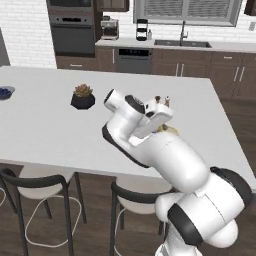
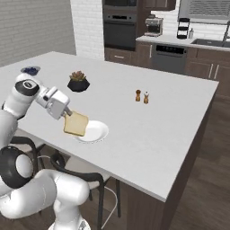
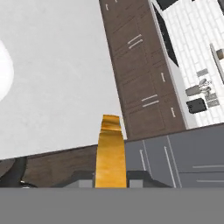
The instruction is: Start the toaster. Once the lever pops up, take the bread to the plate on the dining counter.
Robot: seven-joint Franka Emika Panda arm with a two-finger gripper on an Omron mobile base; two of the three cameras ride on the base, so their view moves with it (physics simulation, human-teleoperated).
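Note:
My gripper [image 2: 68, 115] is shut on the bread [image 2: 76, 124], a tan slice with a golden crust. The slice hangs tilted just above the left rim of the white plate [image 2: 98, 131], which lies near the front edge of the dining counter [image 2: 157, 134]. Seen from the hand, the bread's orange crust edge [image 3: 110, 148] rises between the fingers of the gripper [image 3: 110, 176], and the plate [image 3: 3, 70] shows at the left border. The small dark toaster [image 3: 195, 105] sits far off on a back counter beside a grey utensil cup [image 3: 194, 91]. From the left base, my arm covers most of the plate.
Salt and pepper shakers [image 2: 142, 96] stand mid-counter beyond the plate. A potted plant [image 2: 78, 81] sits at the back left, a dark blue bowl [image 2: 30, 70] further left. Stools [image 1: 37, 200] are tucked under the counter's near edge.

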